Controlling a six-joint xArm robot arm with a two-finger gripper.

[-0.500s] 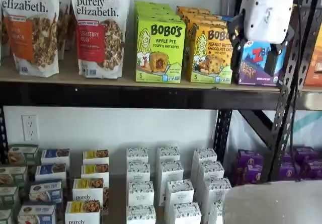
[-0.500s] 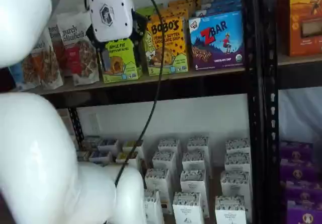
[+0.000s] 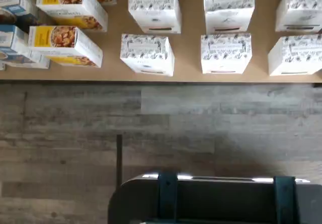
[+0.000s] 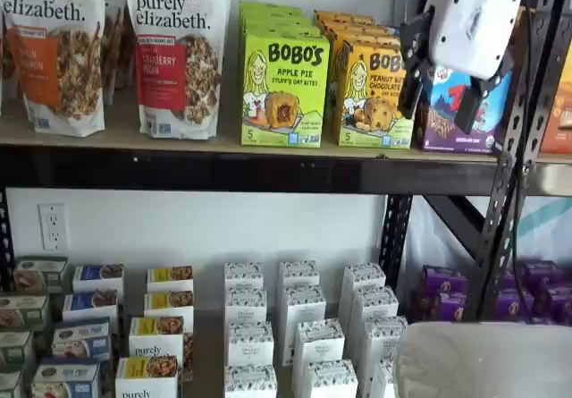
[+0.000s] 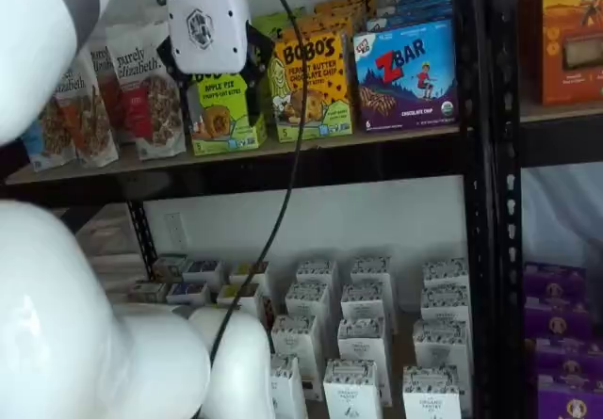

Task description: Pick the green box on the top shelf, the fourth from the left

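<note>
The green box stands upright at the front of a row on the top shelf, between a granola bag and the yellow-orange Bobo's box. It also shows in a shelf view, half hidden behind my gripper. My gripper has a white body and two black fingers with a plain gap between them, open and empty. It hangs in front of the shelf at the box's height, apart from it. In a shelf view my gripper lines up with the ZBar box. The wrist view shows neither.
Purely Elizabeth bags stand left of the green box. A perforated black upright stands right of the ZBar box. Small white boxes fill the lower shelf, above the wooden floor. A dark mount shows in the wrist view.
My gripper has turned and tilted in front of the top shelf. The white arm in the foreground has shifted. The boxes have not moved.
</note>
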